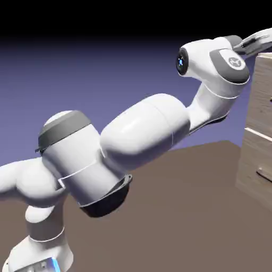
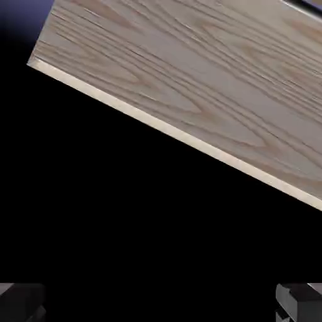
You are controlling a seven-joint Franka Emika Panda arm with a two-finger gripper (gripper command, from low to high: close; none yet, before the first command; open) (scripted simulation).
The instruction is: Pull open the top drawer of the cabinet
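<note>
As we inspect the exterior view, we find the cabinet (image 1: 254, 109) at the right edge, cut off by the frame, its light wood-grain fronts divided by a pale seam (image 1: 258, 134). We locate the top drawer (image 1: 261, 90) above that seam, and only a sliver of its dark handle (image 1: 271, 100) shows at the picture's border. Below the seam we note a lower drawer (image 1: 257, 159) with a curved metal handle (image 1: 264, 174), also partly cropped. We observe the white arm (image 1: 146, 127) extending toward the cabinet, with its hand end raised to the height of the cabinet's upper edge and partly out of frame. In the hand view we record the gripper (image 2: 160, 303) with its fingers spread wide, one tip at each side of the bottom edge, and nothing pinched between them. We see a wood-grain panel (image 2: 182, 75) slanting across the upper part of that view, bordered on its lower side by a pale strip (image 2: 176, 133); we cannot tell which face of the cabinet it is. Beyond the strip, the area is black and shows no detail. We find the panel apart from both visible fingertips (image 2: 299, 302).
</note>
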